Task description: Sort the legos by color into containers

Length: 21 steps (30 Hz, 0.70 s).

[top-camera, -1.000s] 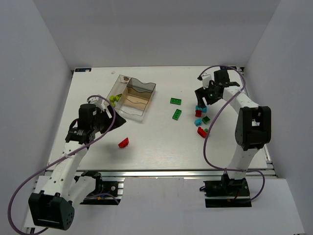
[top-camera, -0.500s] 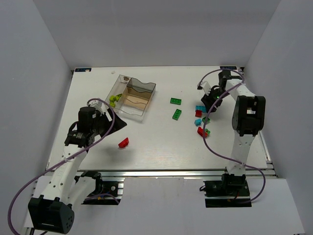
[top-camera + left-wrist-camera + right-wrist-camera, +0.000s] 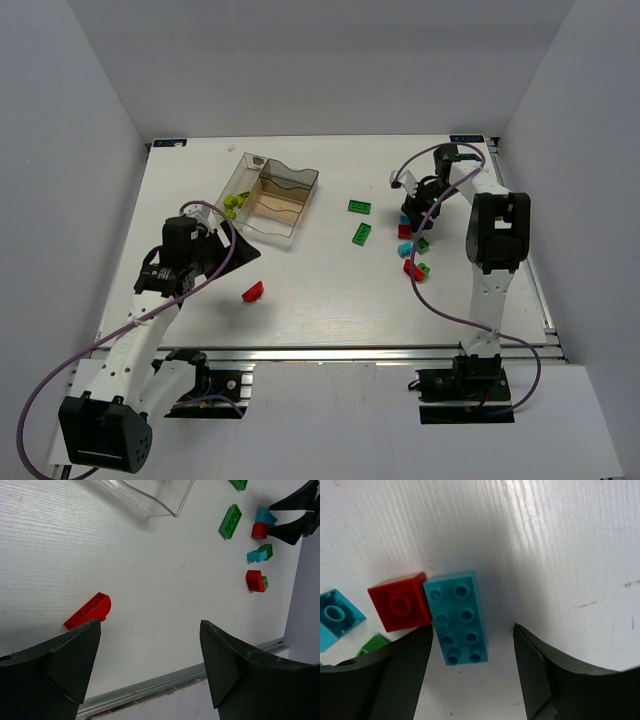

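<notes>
A clear brownish tray (image 3: 297, 215) stands at the back left, with yellow-green legos (image 3: 235, 203) in its left compartment. A red lego (image 3: 253, 291) (image 3: 89, 611) lies alone just beyond my open left gripper (image 3: 236, 252) (image 3: 150, 650), by its left finger. Two dark green plates (image 3: 360, 220) lie mid-table. At the right is a cluster of light blue, red and green legos (image 3: 410, 245). My right gripper (image 3: 410, 214) (image 3: 472, 650) hangs open over a light blue two-by-four brick (image 3: 459, 617), whose near end lies between the fingers. A red brick (image 3: 400, 601) touches its side.
A small light blue brick (image 3: 335, 615) and a green one (image 3: 372, 644) lie left of the right gripper. The table's front metal rail (image 3: 200, 672) runs just below the left fingers. White walls close in the table.
The right gripper has shifted a little left onto the light blue brick. The left arm has barely shifted.
</notes>
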{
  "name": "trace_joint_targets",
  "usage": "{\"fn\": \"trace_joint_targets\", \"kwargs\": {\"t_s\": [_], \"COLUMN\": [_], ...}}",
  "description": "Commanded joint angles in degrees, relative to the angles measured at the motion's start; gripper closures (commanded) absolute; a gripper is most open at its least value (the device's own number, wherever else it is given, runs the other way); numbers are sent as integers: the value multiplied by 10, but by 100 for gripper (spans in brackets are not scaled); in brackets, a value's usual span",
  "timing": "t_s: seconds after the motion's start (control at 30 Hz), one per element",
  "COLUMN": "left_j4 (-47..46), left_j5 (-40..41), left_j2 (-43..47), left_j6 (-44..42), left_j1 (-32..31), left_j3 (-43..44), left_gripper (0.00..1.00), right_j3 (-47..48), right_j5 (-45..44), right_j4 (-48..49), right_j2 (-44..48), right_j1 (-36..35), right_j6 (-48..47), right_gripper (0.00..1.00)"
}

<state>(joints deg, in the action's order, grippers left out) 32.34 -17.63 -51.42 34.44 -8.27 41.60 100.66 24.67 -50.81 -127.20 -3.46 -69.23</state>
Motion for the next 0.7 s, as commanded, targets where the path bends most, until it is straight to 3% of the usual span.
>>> {"fn": "trace_joint_targets", "kwargs": {"t_s": [0.0,0.1,0.13,0.17,0.27,0.4,0.53,0.67], "left_j4": [-15,-22,-24,-25,-29,-33,-38,-38], "left_j5": [-13,-16,-20,-22,-22,-25,-27,-20], "left_j2": [-1,-8,-10,-12,-17,-18,-18,-16], "left_j6": [6,11,12,13,14,17,20,25], "left_j1": [-1,-1,-1,-1,-1,-1,-1,-1], "left_j3": [-6,-6,-5,-5,-4,-8,-8,-4], "left_gripper": [10,9,8,8,8,7,7,7], "right_j3": [8,7,8,12,22,48,106,142], "right_j5": [2,1,3,6,19,55,96,133], "right_j4": [-15,-2,-1,-1,-1,-3,13,96], "right_j2": [-9,-11,-11,-9,4,25,36,30], "right_j1": [-16,-21,-26,-24,-29,-55,-107,-195], "right_j6": [-51,-50,-51,-52,-51,-26,43,213], "right_gripper": [29,41,49,66,88,98,100,100]}}
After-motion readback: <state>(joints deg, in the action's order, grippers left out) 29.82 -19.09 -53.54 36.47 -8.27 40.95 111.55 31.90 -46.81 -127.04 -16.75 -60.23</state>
